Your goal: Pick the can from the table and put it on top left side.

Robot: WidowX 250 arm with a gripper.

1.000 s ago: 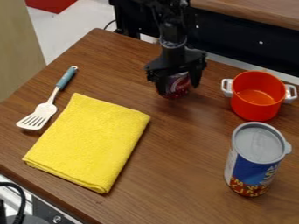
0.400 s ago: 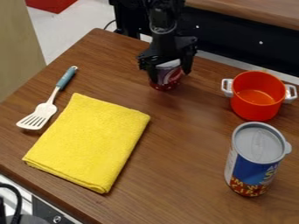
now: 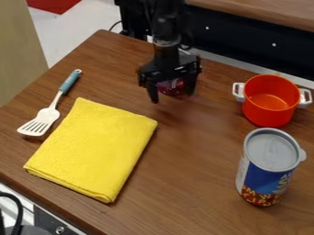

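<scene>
- The can [image 3: 172,86] sits in the upper middle of the frame, framed by the black gripper [image 3: 171,95], which hides part of it.
- Its long axis is hard to read, and I cannot tell which way its top points (the gripper covers too much of it).
- What shows of the can is a rounded, dark red surface with a paler mark.
- Whether the claw grasps the can or has let it go, I cannot tell.
- The spatula [image 3: 42,120] lies slantwise at the left, its slotted pale head toward the lower left and its blue-grey handle toward the upper right.
- The folded towel [image 3: 92,149], yellow and nubbly, makes a soft-cornered rectangle left of centre.
- The orange pot [image 3: 270,114], round and smooth with white side handles, is at the right.
- Below it stands a cylindrical canister [image 3: 266,176] with a grey lid.
- Brown wood grain runs across the table [image 3: 184,183].
</scene>
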